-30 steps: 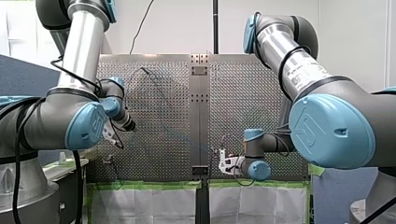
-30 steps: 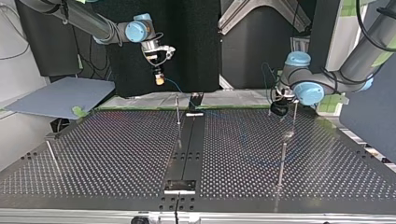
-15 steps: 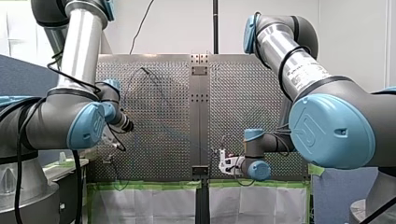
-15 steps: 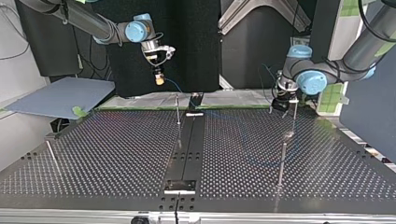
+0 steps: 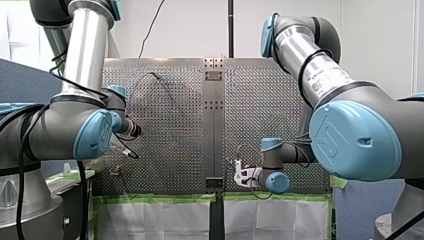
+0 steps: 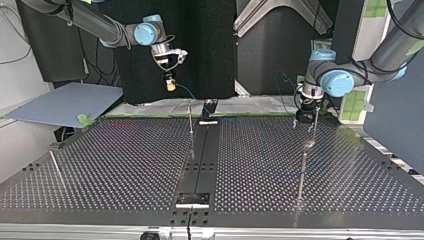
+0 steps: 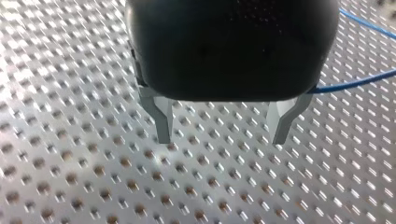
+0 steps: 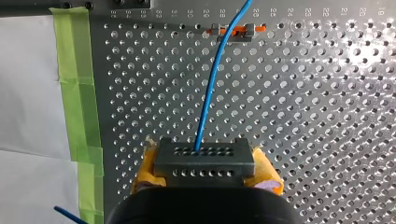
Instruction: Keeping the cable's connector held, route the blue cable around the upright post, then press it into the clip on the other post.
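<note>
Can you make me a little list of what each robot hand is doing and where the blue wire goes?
Right gripper: shut on the connector, yellow pads showing
Left gripper: open, empty, facing the perforated table
Blue cable: comes out of the connector; passes beside the left gripper, not held by it

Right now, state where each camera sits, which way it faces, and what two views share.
Front: behind the arms, facing over the table; both arms show.
Top: across the table, facing the arms; sides crossed.
Left wrist: looks down at the table past my open left gripper.
Right wrist: looks past my right gripper, shut on the connector.
Shared: blue cable, both wrist views.
</note>
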Controlling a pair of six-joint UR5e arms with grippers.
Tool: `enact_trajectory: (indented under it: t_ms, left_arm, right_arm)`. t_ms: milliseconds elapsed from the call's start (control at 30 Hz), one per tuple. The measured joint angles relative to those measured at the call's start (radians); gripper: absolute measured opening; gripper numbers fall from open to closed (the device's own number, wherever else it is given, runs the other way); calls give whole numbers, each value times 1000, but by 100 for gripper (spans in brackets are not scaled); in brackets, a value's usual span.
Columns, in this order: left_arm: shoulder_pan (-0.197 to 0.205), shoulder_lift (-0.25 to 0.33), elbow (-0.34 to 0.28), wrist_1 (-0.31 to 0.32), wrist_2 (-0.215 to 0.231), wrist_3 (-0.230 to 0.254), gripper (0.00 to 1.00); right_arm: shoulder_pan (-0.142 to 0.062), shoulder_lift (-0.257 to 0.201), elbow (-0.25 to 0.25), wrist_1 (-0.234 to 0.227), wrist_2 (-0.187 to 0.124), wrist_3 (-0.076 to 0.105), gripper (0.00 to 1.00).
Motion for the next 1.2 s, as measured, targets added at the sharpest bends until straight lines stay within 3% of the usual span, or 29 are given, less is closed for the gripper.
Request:
enact_trajectory:
  t_ms: [200, 433, 767, 967, 1200]
  left_arm:
    - [7, 42, -45, 62, -18, -62, 100]
    - [9, 53, -104, 123, -46, -123, 100]
    - [-3, 72, -139, 215, -31, -216, 100]
    - [-3, 119, -189, 271, -27, -272, 100]
    - [-4, 135, -242, 337, -13, -337, 100]
  right_arm:
    - [-1, 0, 0, -1, 0, 0, 0]
    - [-1, 0, 0, -4, -5, 1, 0]
    - [-1, 0, 0, -3, -6, 2, 0]
    - [-1, 0, 0, -5, -6, 3, 0]
    - [-1, 0, 0, -6, -6, 3, 0]
